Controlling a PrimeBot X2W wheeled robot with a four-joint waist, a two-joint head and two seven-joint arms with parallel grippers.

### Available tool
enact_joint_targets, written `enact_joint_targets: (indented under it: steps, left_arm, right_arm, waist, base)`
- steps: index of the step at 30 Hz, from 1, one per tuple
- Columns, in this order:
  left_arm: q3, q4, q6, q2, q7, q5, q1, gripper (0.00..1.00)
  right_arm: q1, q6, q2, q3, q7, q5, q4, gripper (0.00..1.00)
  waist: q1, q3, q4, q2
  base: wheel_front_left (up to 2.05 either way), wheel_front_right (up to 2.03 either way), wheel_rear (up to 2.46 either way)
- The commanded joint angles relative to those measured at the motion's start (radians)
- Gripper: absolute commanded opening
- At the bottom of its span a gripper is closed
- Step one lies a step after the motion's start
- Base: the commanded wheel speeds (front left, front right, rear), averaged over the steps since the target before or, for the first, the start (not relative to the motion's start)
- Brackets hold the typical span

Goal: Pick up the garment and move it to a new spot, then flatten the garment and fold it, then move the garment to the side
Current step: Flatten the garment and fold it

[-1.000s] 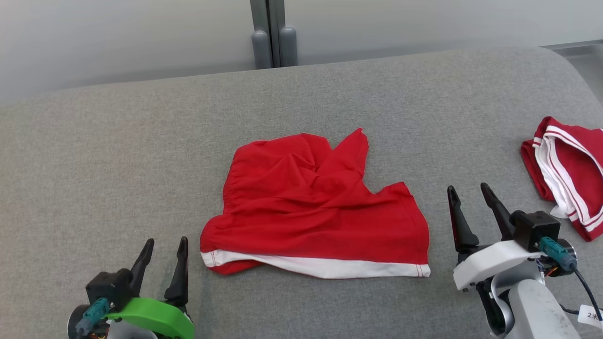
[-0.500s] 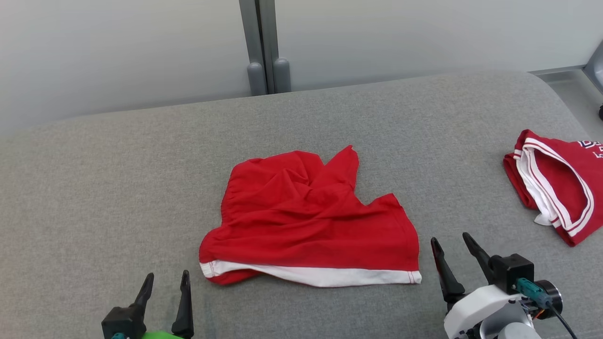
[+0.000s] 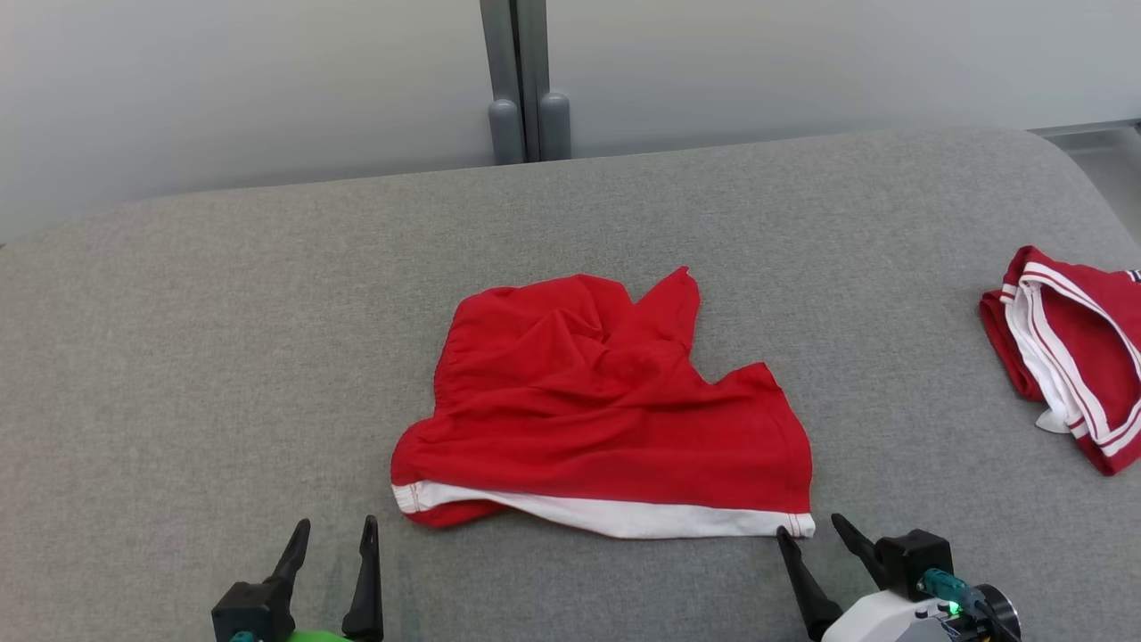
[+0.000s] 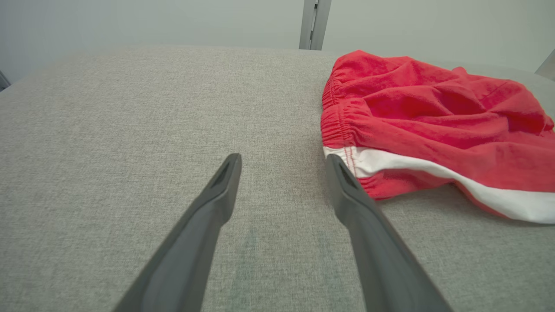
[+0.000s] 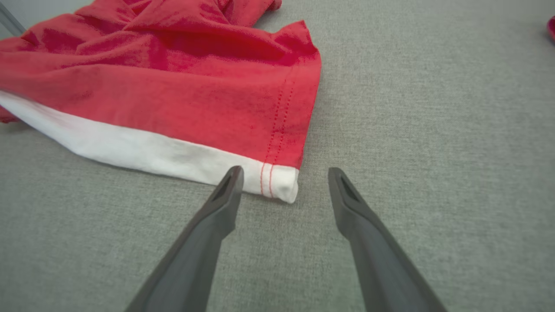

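Observation:
The garment (image 3: 597, 419) is a pair of red shorts with a white band along the near hem, lying crumpled in the middle of the grey padded surface (image 3: 223, 357). My left gripper (image 3: 337, 528) stands open just short of the garment's near left corner (image 4: 347, 160), touching nothing. My right gripper (image 3: 811, 528) is open as well, its fingertips right at the white near right corner (image 5: 282, 184) of the garment (image 5: 173, 86), which lies just ahead of the gap between the jaws. Nothing is held.
A second red garment with white stripes (image 3: 1070, 348) lies at the right edge of the surface. Behind the surface stands a pale wall with a grey post (image 3: 521, 80). The surface curves down at its far right corner.
The head camera has shifted. My right gripper has drawn in toward the garment's near right corner. The garment has not moved, and both grippers stay open.

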Motion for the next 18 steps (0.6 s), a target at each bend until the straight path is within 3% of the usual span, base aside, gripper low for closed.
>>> enact_joint_targets:
  steps: [1,15,16,17,18]
  left_arm:
    - [-0.003,0.003,-0.003,0.007,0.0,-0.008,-0.006,1.0]
    - [-0.049,-0.008,-0.003,0.031,0.0,-0.038,-0.022,1.0]
    - [-0.05,-0.007,-0.003,0.032,0.0,-0.038,-0.021,1.0]
    - [-0.051,-0.005,-0.003,0.032,0.0,-0.039,-0.021,1.0]
    - [-0.052,-0.005,-0.003,0.032,0.0,-0.04,-0.021,1.0]
  right_arm:
    - [-0.015,-0.002,-0.005,0.003,-0.002,0.016,0.018,1.0]
    - [-0.071,-0.002,-0.004,0.007,-0.001,0.113,0.141,1.0]
    - [-0.071,-0.002,-0.004,0.013,0.0,0.111,0.15,0.92]
    - [-0.071,-0.002,-0.003,0.022,0.001,0.112,0.163,0.49]
    - [-0.073,-0.001,-0.003,0.029,0.004,0.114,0.173,0.24]
  waist:
    - [0.0,0.005,0.007,0.0]
    - [0.0,0.03,0.05,0.0]
    - [0.0,0.03,0.05,0.0]
    - [0.0,0.03,0.051,0.0]
    - [0.0,0.031,0.051,0.0]
  base:
    - [0.0,0.0,0.0]
    - [0.0,0.0,0.0]
    - [0.0,0.0,0.0]
    - [0.0,0.0,0.0]
    - [0.0,0.0,0.0]
